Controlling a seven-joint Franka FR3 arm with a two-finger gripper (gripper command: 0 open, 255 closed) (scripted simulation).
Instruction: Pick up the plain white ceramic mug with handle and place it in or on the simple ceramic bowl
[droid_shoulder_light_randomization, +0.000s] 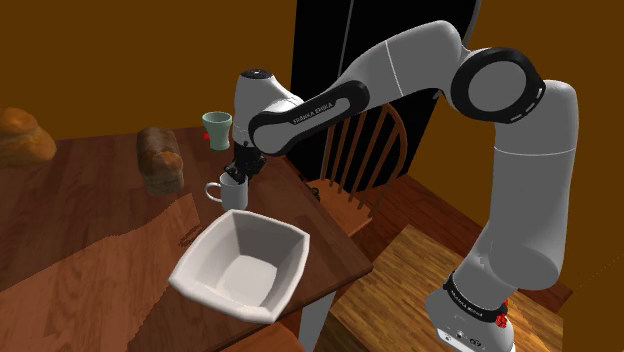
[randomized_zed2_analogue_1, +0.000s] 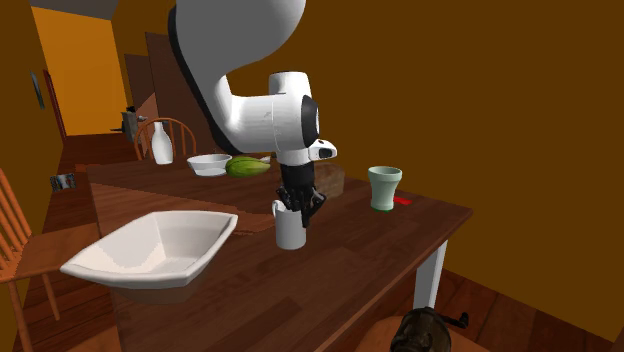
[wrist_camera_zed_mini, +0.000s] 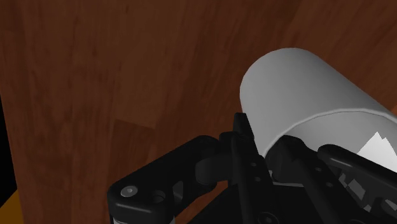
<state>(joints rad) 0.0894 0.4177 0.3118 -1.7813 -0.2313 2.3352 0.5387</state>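
Note:
A white mug with a handle stands upright on the dark wooden table, just behind the large white angular bowl. My black gripper comes down onto the mug's rim and is shut on its wall. In the second exterior view the gripper grips the top of the mug, with the bowl to that view's left near the table edge. In the wrist view one finger presses the outside of the mug and the other reaches inside it.
A pale green cup stands farther back on the table, with a brown loaf beside it and another loaf at the far left. A wooden chair stands by the table. A small white bowl, a green fruit and a white bottle sit at the far end.

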